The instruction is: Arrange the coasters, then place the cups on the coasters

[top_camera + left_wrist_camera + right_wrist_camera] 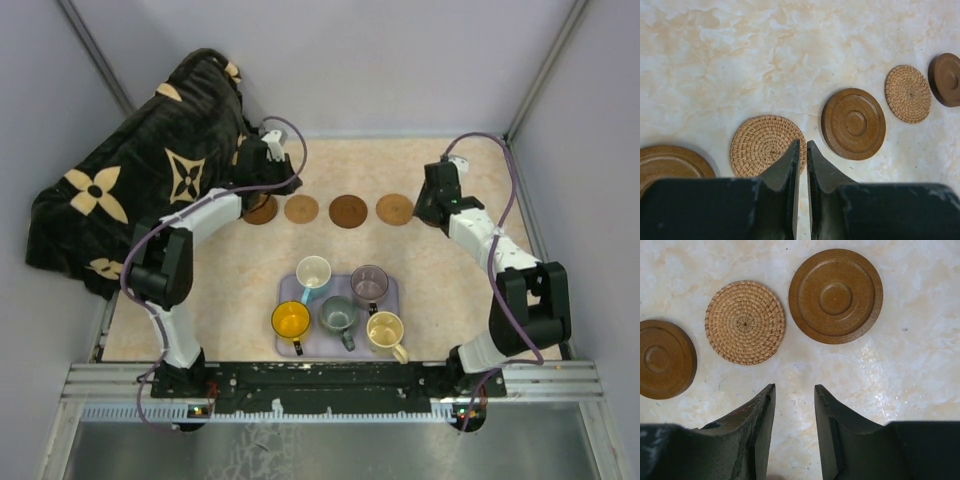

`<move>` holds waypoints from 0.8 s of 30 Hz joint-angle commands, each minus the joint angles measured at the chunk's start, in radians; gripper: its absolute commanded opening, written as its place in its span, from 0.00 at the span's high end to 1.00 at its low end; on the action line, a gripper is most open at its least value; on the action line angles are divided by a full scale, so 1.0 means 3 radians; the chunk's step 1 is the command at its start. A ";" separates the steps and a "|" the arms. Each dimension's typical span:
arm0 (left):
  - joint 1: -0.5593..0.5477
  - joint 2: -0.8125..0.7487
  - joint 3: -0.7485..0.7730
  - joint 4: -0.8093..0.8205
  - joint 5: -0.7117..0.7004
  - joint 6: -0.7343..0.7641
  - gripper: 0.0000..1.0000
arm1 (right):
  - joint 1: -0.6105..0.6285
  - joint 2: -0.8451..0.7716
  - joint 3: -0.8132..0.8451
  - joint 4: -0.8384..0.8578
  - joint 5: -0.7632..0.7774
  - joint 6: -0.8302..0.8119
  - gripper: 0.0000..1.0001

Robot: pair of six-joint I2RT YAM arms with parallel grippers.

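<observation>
Both empty, left gripper [802, 146] barely ajar, right gripper [795, 388] wider, should move above the coasters [349, 211] without nudging the row.

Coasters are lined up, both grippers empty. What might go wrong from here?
1. The cups stand crowded on the lavender tray, handles pointing different ways; gripping one may knock a neighbour.
2. The coasters lie in a tight row; a cup set off-centre could overhang or bump the next cup.
3. The left gripper hovers well above the coasters; coming down askew might drag one out of line.
</observation>
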 commanded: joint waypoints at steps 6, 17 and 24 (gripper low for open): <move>0.0008 -0.0859 -0.0971 0.0273 -0.0441 -0.0030 0.80 | -0.0474 -0.0013 0.0114 0.0190 -0.0087 -0.0032 0.53; 0.0012 -0.1600 -0.1535 0.0104 -0.1894 -0.0103 0.25 | -0.0611 -0.0071 -0.0230 0.0539 0.0435 0.0005 0.41; 0.0020 -0.1914 -0.1731 0.0229 -0.2466 -0.0123 0.15 | -0.1016 -0.0310 -0.0267 0.0674 0.0092 0.0369 0.01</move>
